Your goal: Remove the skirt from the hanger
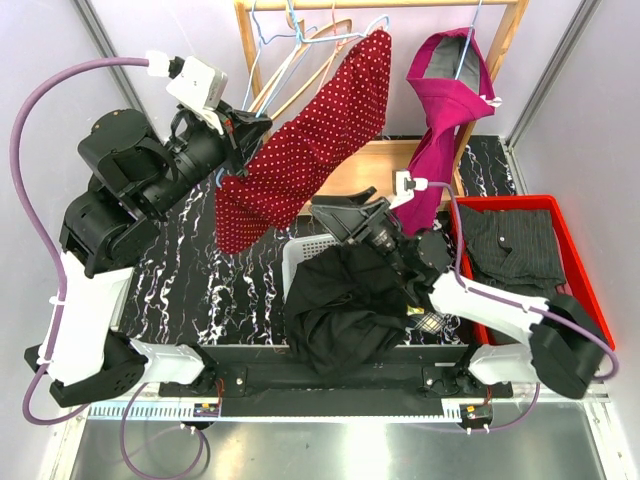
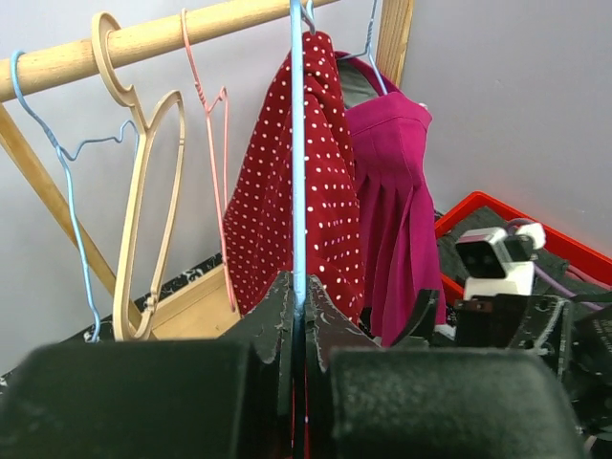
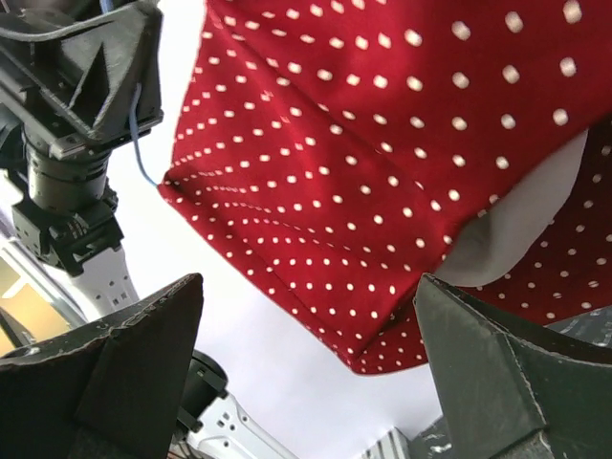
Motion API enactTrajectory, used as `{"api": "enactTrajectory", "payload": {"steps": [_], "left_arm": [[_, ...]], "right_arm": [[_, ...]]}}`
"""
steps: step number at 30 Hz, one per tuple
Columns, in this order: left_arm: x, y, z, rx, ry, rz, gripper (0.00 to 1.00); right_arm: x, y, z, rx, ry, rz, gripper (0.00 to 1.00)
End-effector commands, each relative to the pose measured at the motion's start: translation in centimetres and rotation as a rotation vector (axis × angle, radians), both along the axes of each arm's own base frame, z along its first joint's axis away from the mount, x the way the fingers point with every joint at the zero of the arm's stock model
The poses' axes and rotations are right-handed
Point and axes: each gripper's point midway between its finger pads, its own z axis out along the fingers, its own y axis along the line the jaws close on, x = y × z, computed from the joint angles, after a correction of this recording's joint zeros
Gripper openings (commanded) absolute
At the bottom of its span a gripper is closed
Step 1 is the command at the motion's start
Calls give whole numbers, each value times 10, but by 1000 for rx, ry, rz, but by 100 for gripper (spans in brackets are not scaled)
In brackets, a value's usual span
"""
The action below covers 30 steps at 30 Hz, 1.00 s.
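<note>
The red skirt with white polka dots [image 1: 310,150] hangs slanted on a light blue wire hanger [image 2: 297,143], whose hook is over the wooden rail. My left gripper [image 1: 245,130] is shut on the hanger's lower wire at the skirt's left end; in the left wrist view its fingers [image 2: 301,287] pinch that wire, with the skirt [image 2: 325,191] just behind. My right gripper [image 1: 345,210] stands open below the skirt's low hem, pointing upward. In the right wrist view the skirt [image 3: 382,143] hangs above the wide-apart fingers [image 3: 308,282], not touching them.
A magenta skirt [image 1: 450,110] hangs on another hanger to the right. Several empty hangers [image 1: 290,60] hang on the wooden rail [image 1: 380,5]. A white basket [image 1: 298,250] holds a black garment [image 1: 345,300]. A red bin [image 1: 575,260] holds dark striped clothing.
</note>
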Motion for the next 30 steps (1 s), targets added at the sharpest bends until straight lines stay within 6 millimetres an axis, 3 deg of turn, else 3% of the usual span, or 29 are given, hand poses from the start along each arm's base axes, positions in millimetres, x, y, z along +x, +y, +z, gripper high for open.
{"api": "enactTrajectory", "payload": {"steps": [1,6,12,19,24,26,27,28,29,30], "left_arm": [[-16,6,52,-128,-135,-33,0],[-18,7,57,-137,-146,-34,0],[-19,9,59,-139,-151,-34,0],[-18,7,50,-125,-134,-36,0],[-16,0,40,-130,-93,-56,0],[-17,-1,36,-126,-82,-64,0],[-15,-4,30,-116,-68,-68,0],[-15,-4,28,-110,-67,-68,0],[-13,-5,24,-103,-59,-66,0],[-11,-6,18,-88,-52,-62,0]], "right_arm": [[-2,-4,30,126,-57,61,100],[12,8,4,116,-5,106,100],[21,9,1,115,-4,104,100],[16,-2,42,155,-107,95,100],[17,1,67,182,-161,105,97],[21,8,65,175,-164,128,86],[20,6,75,202,-176,148,64],[21,10,73,202,-171,164,51],[18,11,74,198,-186,188,31],[15,11,80,200,-196,206,3]]}}
